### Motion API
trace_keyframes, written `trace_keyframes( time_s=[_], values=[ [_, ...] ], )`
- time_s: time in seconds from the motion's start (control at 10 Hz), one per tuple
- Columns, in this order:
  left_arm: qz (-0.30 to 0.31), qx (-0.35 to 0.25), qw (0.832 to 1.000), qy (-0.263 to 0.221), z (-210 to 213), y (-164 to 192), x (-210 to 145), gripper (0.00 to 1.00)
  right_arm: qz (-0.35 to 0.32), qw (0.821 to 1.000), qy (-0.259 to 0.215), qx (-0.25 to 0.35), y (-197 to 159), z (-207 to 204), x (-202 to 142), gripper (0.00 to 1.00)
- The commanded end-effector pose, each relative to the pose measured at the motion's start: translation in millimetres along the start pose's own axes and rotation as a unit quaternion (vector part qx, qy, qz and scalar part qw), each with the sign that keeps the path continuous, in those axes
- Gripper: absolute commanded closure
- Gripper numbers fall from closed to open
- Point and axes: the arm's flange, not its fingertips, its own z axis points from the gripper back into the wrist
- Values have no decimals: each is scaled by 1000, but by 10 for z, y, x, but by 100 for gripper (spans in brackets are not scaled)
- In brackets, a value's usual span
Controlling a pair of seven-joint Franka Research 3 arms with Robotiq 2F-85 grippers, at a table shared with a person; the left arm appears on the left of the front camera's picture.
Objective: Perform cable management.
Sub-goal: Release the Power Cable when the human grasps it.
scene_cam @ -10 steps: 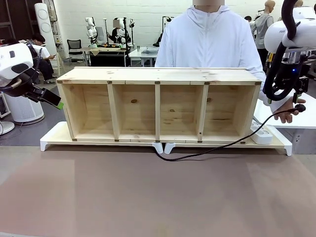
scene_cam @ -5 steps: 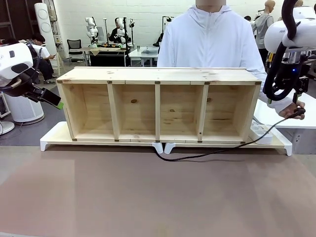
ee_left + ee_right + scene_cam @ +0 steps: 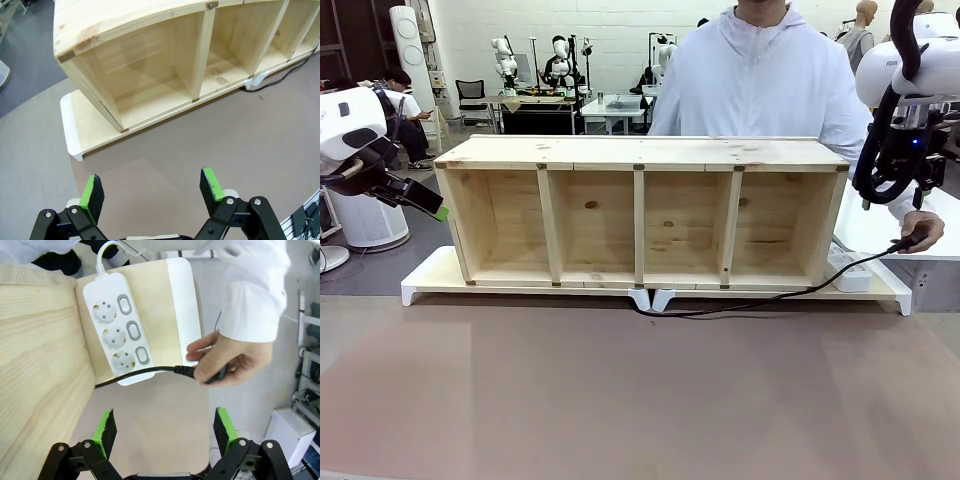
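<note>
Cable [image 3: 750, 301] now lower, tauter: person's hand [image 3: 225, 361] pulled plug end down beside strip [image 3: 120, 330], below our right gripper [image 3: 166, 432]; jaws apart, empty. Left gripper [image 3: 152, 192] apart too. Plug-in or handover looks near

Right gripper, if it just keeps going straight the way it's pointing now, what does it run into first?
Probably the cable. The right gripper is open and empty, and the cord crosses just ahead of its fingers, running to the plug in the person's hand, with the power strip beyond. Depth is unclear, so it might pass above.
</note>
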Motion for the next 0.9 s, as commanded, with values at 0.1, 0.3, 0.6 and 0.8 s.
trace_keyframes(
  time_s=[0.1,0.3,0.6,0.8],
  values=[
    [9,-2,1000,1,-5,-3,1,0,-1,1000,2,1,1,-9,-3,0],
    [9,-2,1000,1,-5,-3,1,0,-1,1000,2,1,1,-9,-3,0],
    [9,-2,1000,1,-5,-3,1,0,-1,1000,2,1,1,-9,-3,0],
    [9,-2,1000,1,-5,-3,1,0,-1,1000,2,1,1,-9,-3,0]
  ],
)
